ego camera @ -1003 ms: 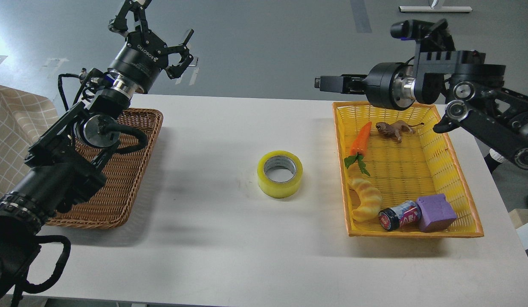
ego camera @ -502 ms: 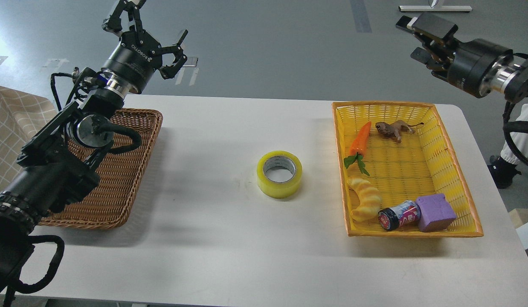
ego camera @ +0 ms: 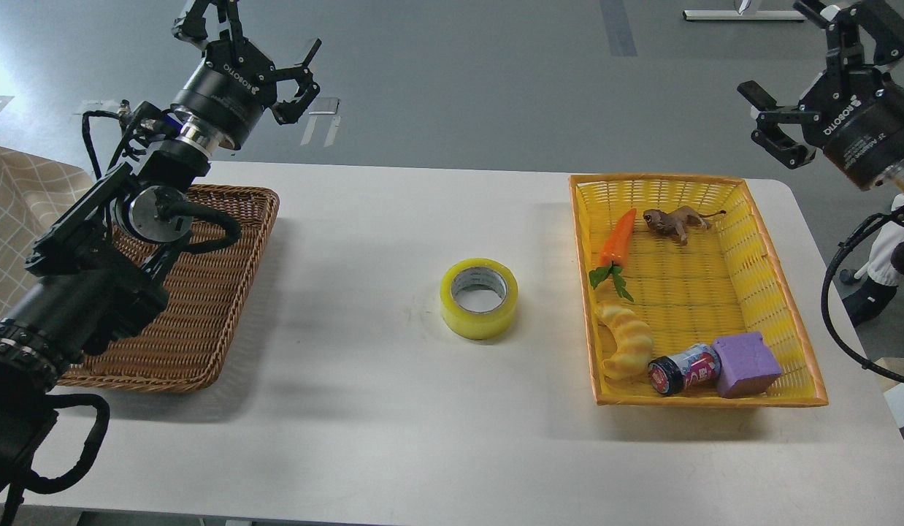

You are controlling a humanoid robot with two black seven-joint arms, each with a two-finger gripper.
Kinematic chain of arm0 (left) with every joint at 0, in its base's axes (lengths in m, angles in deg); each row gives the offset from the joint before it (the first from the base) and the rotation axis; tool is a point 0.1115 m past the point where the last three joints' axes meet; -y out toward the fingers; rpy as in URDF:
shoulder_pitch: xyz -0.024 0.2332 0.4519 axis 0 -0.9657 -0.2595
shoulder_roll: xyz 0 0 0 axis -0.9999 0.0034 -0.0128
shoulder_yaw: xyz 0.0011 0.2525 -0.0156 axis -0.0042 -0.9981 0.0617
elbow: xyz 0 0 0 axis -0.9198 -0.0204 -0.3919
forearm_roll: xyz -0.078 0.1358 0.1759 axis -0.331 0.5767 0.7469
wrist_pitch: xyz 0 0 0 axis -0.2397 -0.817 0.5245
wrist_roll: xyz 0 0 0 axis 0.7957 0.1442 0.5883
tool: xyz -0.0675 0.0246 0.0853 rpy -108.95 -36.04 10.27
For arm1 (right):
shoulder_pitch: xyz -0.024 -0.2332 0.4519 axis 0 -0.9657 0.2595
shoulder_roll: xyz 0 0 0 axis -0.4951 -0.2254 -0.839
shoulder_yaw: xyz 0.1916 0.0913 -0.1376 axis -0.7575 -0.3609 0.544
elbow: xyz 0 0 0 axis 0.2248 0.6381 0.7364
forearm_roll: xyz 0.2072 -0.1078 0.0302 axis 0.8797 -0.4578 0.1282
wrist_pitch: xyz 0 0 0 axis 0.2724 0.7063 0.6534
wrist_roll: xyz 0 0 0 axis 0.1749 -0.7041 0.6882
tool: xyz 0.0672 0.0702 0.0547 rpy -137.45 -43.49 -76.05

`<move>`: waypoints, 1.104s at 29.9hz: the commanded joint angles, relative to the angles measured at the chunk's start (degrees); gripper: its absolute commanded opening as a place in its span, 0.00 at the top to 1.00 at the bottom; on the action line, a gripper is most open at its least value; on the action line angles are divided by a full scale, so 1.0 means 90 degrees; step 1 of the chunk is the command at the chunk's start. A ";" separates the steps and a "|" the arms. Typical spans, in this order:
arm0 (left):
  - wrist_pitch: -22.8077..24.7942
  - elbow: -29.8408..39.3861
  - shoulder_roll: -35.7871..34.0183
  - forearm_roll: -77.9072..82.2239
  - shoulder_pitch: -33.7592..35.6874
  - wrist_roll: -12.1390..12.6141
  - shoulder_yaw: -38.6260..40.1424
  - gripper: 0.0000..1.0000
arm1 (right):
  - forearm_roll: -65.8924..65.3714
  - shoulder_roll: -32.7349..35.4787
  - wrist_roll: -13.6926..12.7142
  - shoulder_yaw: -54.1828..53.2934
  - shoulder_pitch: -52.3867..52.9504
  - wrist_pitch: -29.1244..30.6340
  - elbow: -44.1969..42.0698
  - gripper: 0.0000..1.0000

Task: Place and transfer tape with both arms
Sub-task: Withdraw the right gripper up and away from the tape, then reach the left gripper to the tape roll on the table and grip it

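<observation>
The tape (ego camera: 479,297), a yellow translucent roll with a pale core, lies flat on the middle of the white table (ego camera: 393,424), apart from both arms. My left gripper (ego camera: 251,36) is raised above the table's far left edge, over the back of the brown basket, its fingers spread open and empty. My right gripper (ego camera: 813,69) is raised beyond the table's far right corner, above the yellow basket's right side, fingers spread open and empty.
A brown wicker basket (ego camera: 204,321) lies at the left under my left arm. A yellow basket (ego camera: 780,292) at the right holds a carrot toy (ego camera: 617,237), a lion figure (ego camera: 671,221), a yellow bread toy (ego camera: 625,340), a small jar (ego camera: 682,369) and a purple block (ego camera: 746,363).
My right arm has swung up and back to the right, off the yellow basket; its gripper now faces left at the far right. My left gripper rose slightly. The tape has not moved.
</observation>
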 commanded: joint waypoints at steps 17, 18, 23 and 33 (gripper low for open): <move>0.0000 0.0048 -0.0185 0.2174 0.0352 -0.0022 0.0000 0.02 | 0.1122 -0.1798 0.0189 -0.1653 -0.0300 0.0002 -0.0627 0.00; 0.0000 0.0048 -0.0204 0.2282 0.0381 -0.0022 0.0000 0.02 | 0.1190 -0.1808 0.0179 -0.1633 -0.0309 0.0002 -0.0627 0.00; 0.0000 0.0194 -0.0331 0.3375 0.0450 -0.0022 0.0000 0.02 | 0.1347 -0.1974 0.0130 -0.1584 -0.0388 0.0002 -0.0588 0.00; -0.0083 0.0868 -0.0361 0.5708 0.0391 -0.0022 -0.0020 0.02 | 0.1347 -0.1926 0.0023 -0.1428 -0.0524 0.0002 -0.0540 0.00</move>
